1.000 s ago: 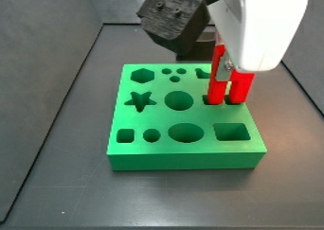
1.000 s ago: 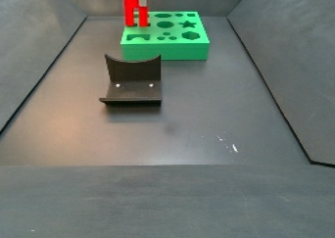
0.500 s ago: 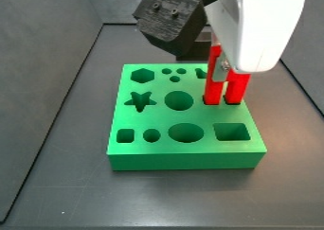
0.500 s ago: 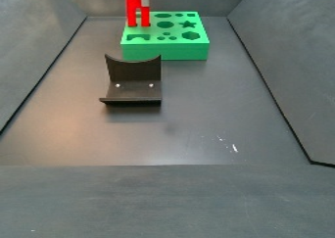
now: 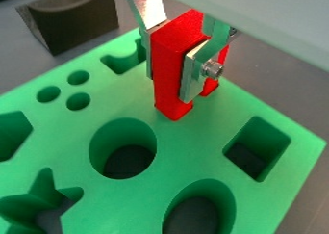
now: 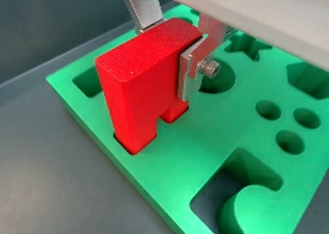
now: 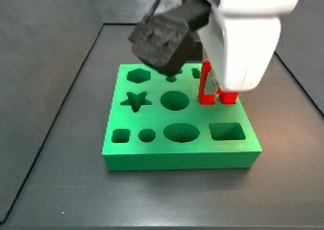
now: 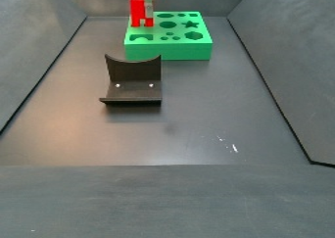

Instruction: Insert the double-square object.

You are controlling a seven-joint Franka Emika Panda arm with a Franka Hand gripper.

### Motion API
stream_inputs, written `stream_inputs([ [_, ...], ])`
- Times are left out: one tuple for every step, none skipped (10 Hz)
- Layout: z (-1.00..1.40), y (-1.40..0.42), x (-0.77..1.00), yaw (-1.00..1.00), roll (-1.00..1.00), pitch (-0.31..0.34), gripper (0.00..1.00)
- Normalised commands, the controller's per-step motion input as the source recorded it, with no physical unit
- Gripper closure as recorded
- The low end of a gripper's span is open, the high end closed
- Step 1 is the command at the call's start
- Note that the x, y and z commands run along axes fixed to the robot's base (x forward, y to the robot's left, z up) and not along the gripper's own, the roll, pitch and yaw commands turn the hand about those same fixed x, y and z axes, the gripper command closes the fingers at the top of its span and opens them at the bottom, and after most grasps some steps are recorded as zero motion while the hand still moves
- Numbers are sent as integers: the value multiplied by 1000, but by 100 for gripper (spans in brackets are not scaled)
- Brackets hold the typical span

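Both wrist views show the end effector (image 5: 178, 47) pinching the double-square object (image 6: 144, 84), its foot in the green block (image 6: 276, 170).

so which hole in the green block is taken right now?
The one at the block's edge, where the double-square object stands with its lower end sunk in, the gripper shut on it. The star, round and rectangular holes all show empty.
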Motion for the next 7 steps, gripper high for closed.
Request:
stream_inputs([
  [-271,0,0,0,0,11,100],
  [-251,0,0,0,-7,0,100],
  [-257,0,0,0,0,11,100],
  [-240,0,20,0,0,26,100],
  [-231,0,57,0,-6,26,100],
  [0,17,0,0,-44,0,100],
  [0,0,0,0,0,0,100],
])
